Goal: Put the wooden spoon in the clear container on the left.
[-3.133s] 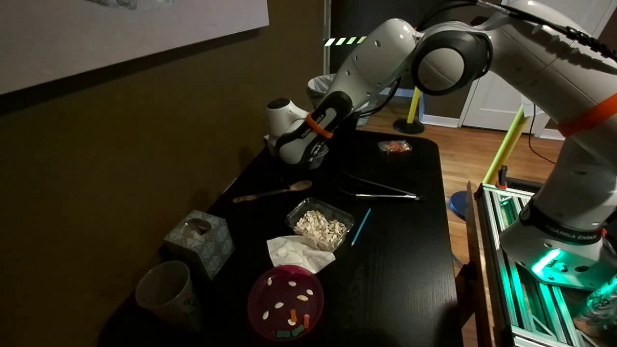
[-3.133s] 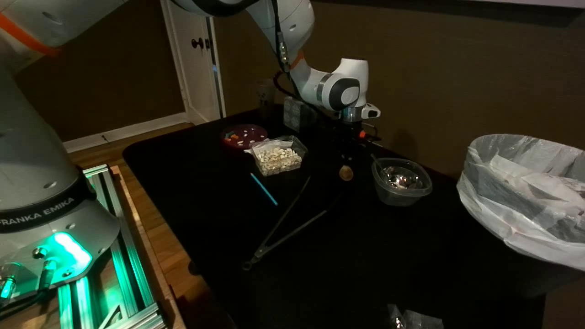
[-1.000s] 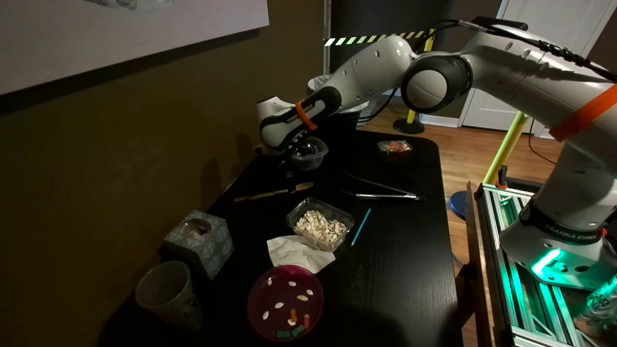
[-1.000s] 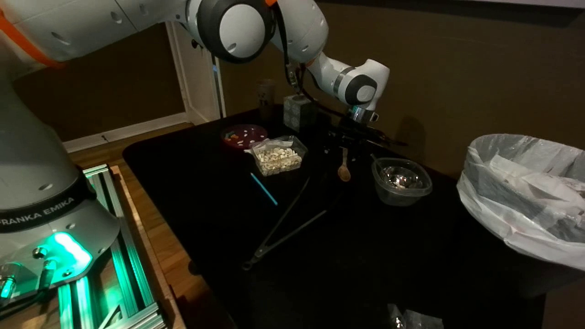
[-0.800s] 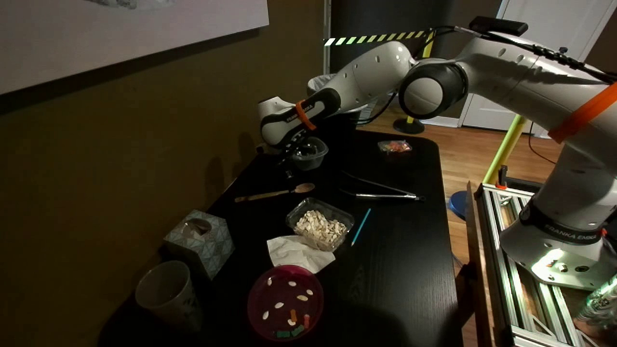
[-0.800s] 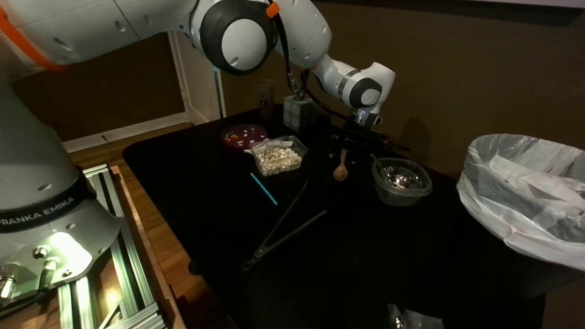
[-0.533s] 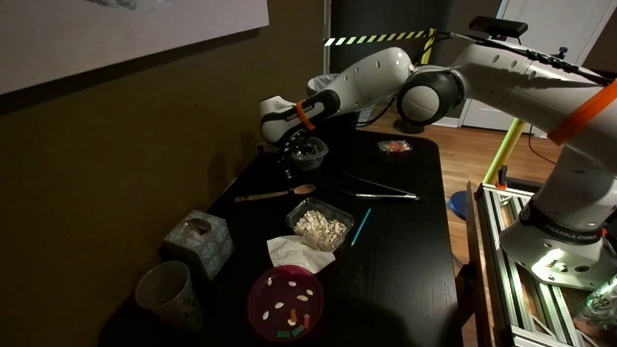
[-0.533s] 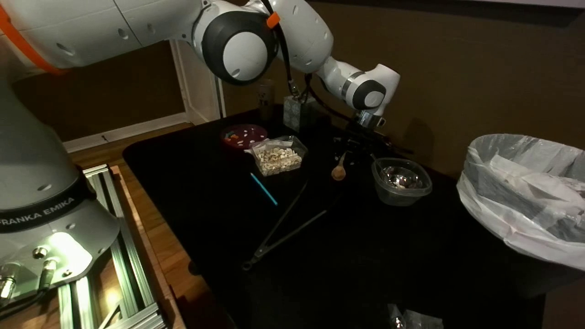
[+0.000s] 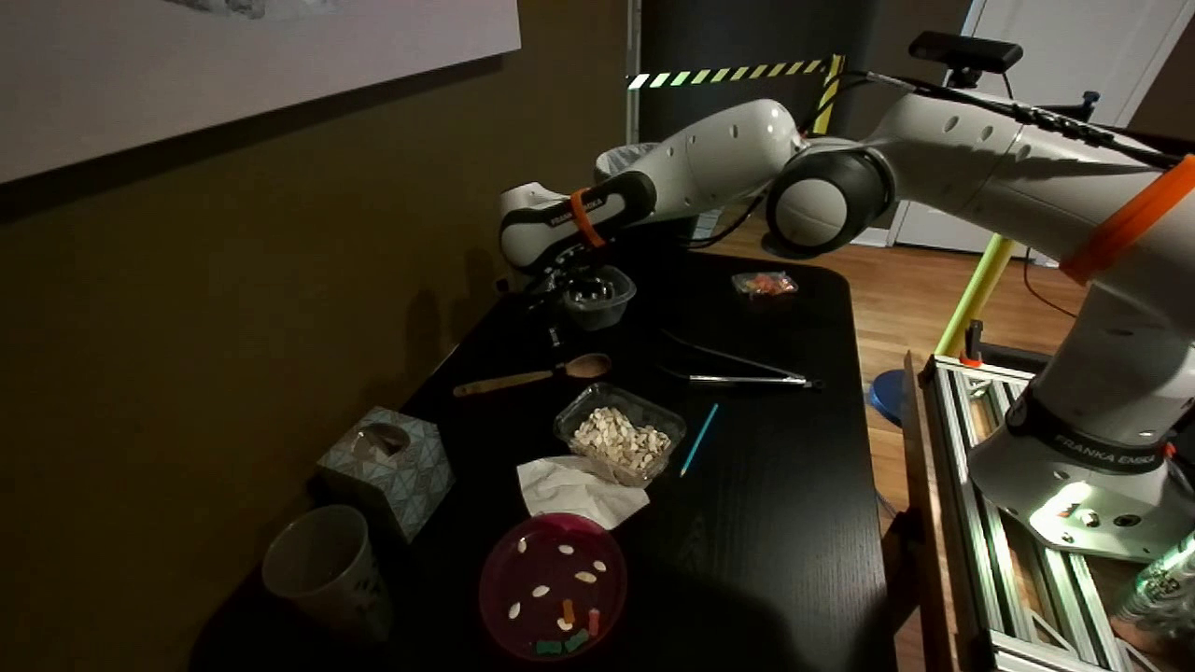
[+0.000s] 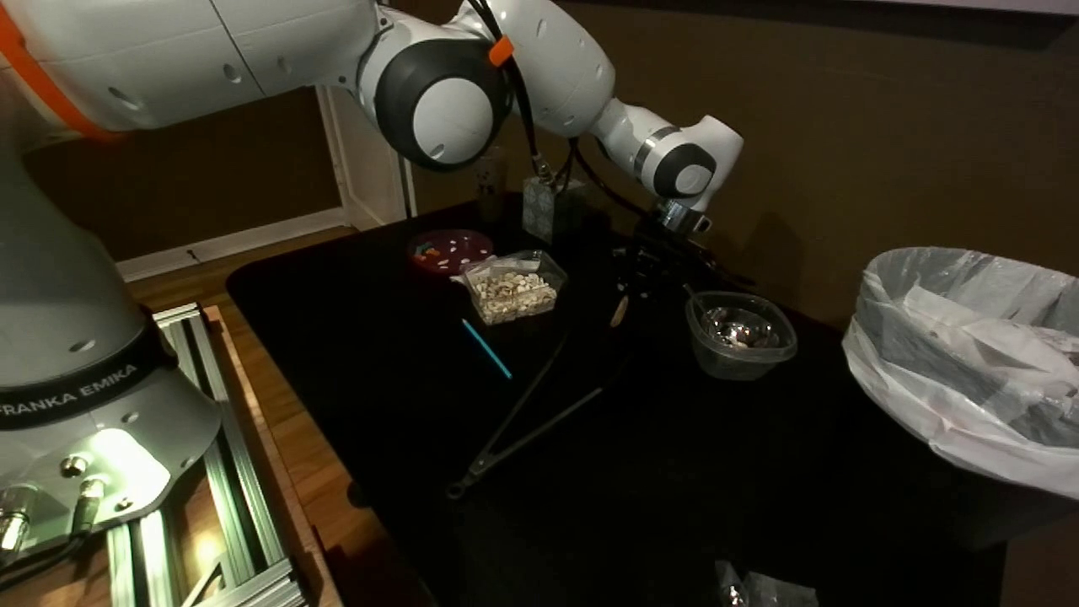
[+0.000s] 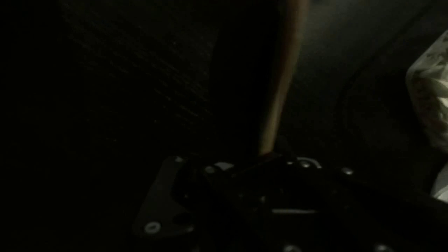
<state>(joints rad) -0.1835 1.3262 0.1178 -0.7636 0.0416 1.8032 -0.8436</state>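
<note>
The light-brown wooden spoon [image 9: 504, 384] lies across my gripper [image 9: 560, 368], which crosses it in dark shadow near its head. In an exterior view only the spoon's head [image 10: 620, 312] shows, narrow and edge-on, below the black gripper [image 10: 630, 292]. In the wrist view the spoon [image 11: 281, 87] rises out of the shut jaws of the gripper [image 11: 260, 159]. How far it is off the table is hard to tell. A clear rectangular tub [image 9: 568, 422] of pale pieces stands beside the spoon. A clear rounded container [image 9: 599, 317] holding a shiny metal item stands behind the gripper.
Metal tongs [image 9: 747, 380] and a blue pencil [image 9: 700, 439] lie on the black table. A white tissue [image 9: 579, 495], a purple plate [image 9: 499, 597], a tissue box [image 9: 411, 467] and a cup [image 9: 317, 579] stand nearer. A lined bin [image 10: 944, 405] stands beyond the rounded container.
The forearm and elbow have lowered and the wrist has tilted. The spoon has rolled in the grip: its head now faces an exterior view more and turns edge-on in the opposite view.
</note>
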